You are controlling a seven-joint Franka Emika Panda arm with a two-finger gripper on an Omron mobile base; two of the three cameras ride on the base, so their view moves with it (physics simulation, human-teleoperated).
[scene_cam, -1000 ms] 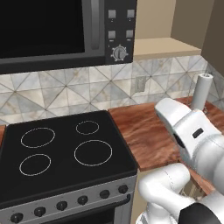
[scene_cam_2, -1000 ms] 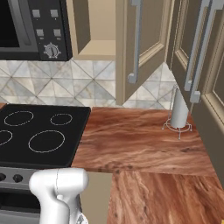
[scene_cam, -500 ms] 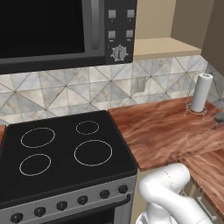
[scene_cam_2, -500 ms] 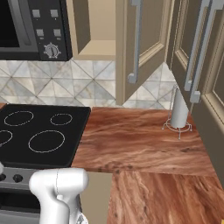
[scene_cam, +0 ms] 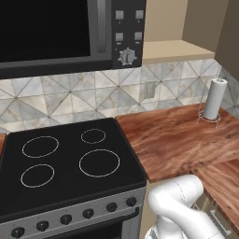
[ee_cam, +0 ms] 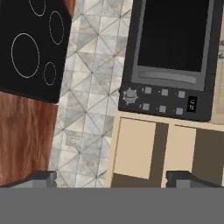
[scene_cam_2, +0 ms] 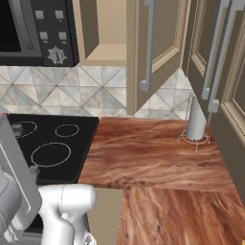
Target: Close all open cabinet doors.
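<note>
- Gripper point(ee_cam: 112, 178) spread wide, nothing between the fingertips, pointed at the open cupboard beside the microwave point(ee_cam: 173, 52).
- Cabinet doors point(scene_cam_2: 153, 50) swung open right of the microwave, above the wooden counter point(scene_cam_2: 153, 153).
- Paper towel roll point(scene_cam_2: 196, 119) stands on the counter, below the doors.
- Stove point(scene_cam: 65, 163) under the microwave.

Beige-tan wooden cabinet doors point(scene_cam_2: 158, 52) carry silver bar handles. The flat black stovetop point(scene_cam: 65, 163) bears thin white rings. The reddish-brown wood-grain counter point(scene_cam_2: 158, 158) meets a grey-and-cream triangle-patterned tile backsplash point(scene_cam: 70, 98); the glossy black microwave point(scene_cam: 56, 32) has grey buttons.
</note>
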